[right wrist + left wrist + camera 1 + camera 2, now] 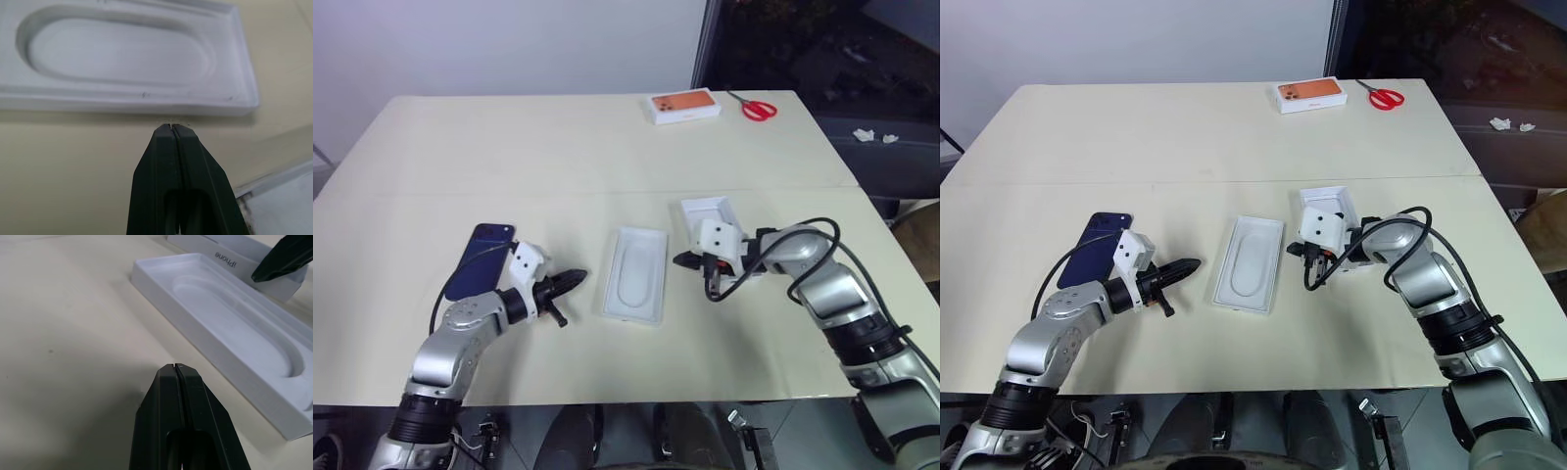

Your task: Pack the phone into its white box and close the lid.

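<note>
The dark navy phone (478,260) lies flat on the table at the left, just behind my left wrist. My left gripper (581,277) is shut and empty, pointing at the left long side of the white box (636,274) with a rounded recess. My right gripper (681,261) is also shut and empty, just right of the box. Behind my right wrist lies a white cardboard tray with a plain white inside, the lid (710,209), open side up and partly hidden. The white box is in plain view.
A white box with an orange top (685,105) and red scissors (759,108) lie at the table's far edge. A black cable (803,231) loops over my right forearm. The table (509,157) stretches wide behind the phone.
</note>
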{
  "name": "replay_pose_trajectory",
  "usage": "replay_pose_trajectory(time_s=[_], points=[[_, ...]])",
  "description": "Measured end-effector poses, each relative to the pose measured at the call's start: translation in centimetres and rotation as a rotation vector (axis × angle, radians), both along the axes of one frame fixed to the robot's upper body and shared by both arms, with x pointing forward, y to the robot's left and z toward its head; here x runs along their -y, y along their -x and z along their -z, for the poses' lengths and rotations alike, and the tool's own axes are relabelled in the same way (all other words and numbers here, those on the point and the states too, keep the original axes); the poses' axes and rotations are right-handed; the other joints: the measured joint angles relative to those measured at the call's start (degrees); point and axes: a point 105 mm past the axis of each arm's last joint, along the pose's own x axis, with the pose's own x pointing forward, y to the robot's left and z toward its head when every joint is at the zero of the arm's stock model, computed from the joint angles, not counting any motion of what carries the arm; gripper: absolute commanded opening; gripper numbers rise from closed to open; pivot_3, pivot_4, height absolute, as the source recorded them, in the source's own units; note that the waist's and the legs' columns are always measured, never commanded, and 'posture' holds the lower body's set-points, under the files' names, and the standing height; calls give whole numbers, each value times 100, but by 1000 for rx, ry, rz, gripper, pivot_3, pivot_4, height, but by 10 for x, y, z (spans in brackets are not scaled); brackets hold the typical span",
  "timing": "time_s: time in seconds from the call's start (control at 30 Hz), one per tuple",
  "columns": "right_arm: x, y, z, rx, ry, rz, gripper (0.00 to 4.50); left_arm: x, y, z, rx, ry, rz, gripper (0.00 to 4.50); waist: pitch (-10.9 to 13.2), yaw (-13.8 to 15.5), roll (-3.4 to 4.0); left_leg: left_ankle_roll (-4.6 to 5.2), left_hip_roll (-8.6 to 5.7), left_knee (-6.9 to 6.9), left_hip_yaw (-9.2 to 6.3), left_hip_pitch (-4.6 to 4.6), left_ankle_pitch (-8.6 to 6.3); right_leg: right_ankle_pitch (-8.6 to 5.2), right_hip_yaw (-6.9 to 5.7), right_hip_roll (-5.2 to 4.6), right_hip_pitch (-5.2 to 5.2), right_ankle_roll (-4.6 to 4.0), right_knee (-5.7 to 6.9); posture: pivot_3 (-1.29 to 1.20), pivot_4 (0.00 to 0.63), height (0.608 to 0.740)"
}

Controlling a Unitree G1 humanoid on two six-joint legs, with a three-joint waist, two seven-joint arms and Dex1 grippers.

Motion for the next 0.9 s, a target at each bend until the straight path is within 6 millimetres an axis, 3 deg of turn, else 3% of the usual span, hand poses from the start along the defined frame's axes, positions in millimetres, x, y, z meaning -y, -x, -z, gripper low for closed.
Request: replay_pose_trajectory(time_s=[0.3, 0.6, 0.9], points=[[0, 3, 6, 13, 39, -19, 0, -4, 1, 2, 11, -36, 0, 49, 0, -3, 0, 0, 0, 0, -1, 1, 0, 0, 0, 0, 1, 0, 0, 0, 150, 740], [-33, 5, 19, 15, 4, -61, 0, 21, -1, 14, 2, -15, 5, 49, -1, 6, 1, -1, -1, 7, -2, 3, 1, 2, -1, 0, 4, 4, 4, 0, 150, 740], [-36, -4, 16, 40, -4, -48, 0, 19, -2, 13, 3, -23, -9, 49, -1, -14, 1, 1, -2, 9, -2, 4, 3, 6, -1, 1, 5, 8, 4, 0, 150, 740]])
